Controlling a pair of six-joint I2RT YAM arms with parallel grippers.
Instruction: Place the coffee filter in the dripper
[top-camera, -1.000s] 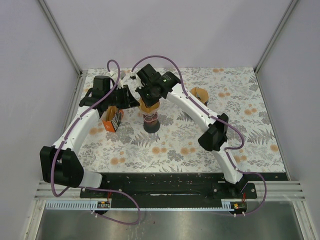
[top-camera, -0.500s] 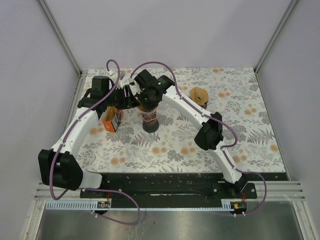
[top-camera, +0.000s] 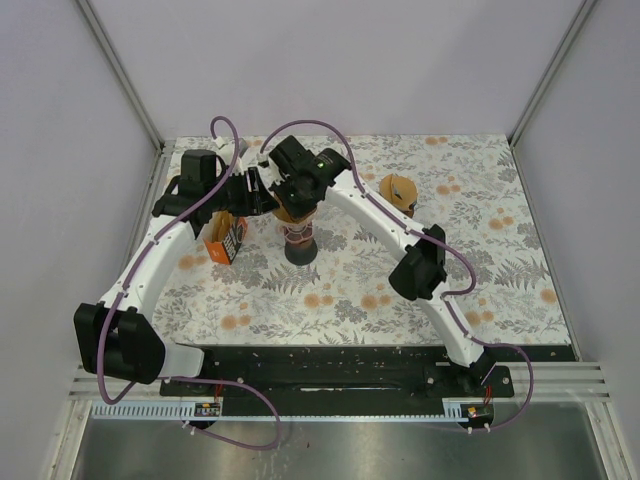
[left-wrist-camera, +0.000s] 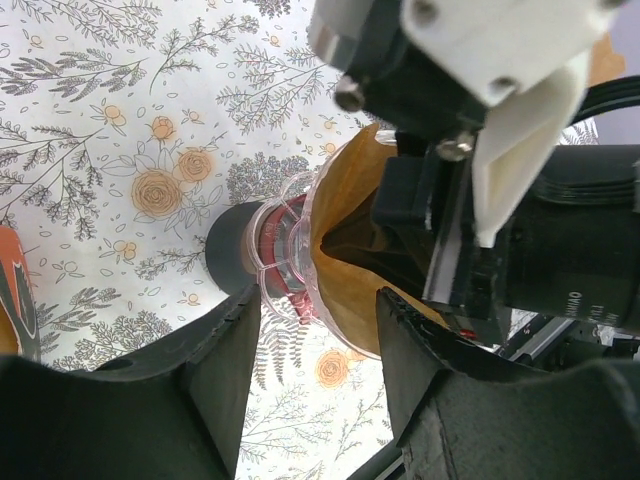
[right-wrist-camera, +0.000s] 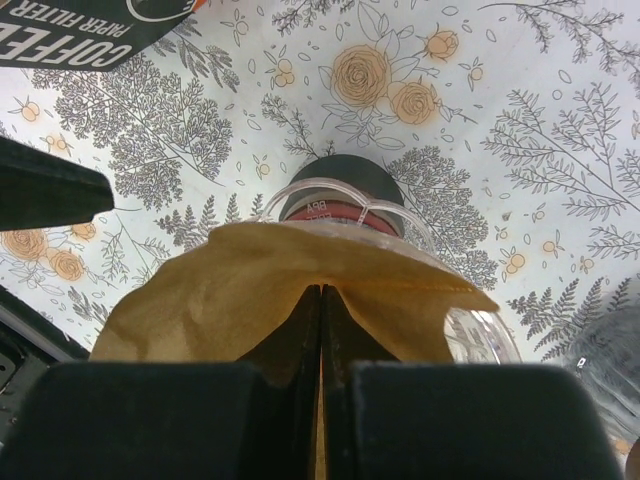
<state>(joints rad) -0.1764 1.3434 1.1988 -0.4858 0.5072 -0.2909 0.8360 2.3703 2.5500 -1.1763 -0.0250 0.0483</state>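
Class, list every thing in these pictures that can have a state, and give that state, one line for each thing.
coffee filter: pressed from inside, lower part inside the dripper.
dripper: upright, holding the filter's lower part.
right pincer: shut on nothing, pushing inside the coffee filter.
left pincer: open, holding nothing.
filter pack: ungripped, to the left of the dripper.

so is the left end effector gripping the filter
No, the left end effector is open; the right end effector presses on the filter.
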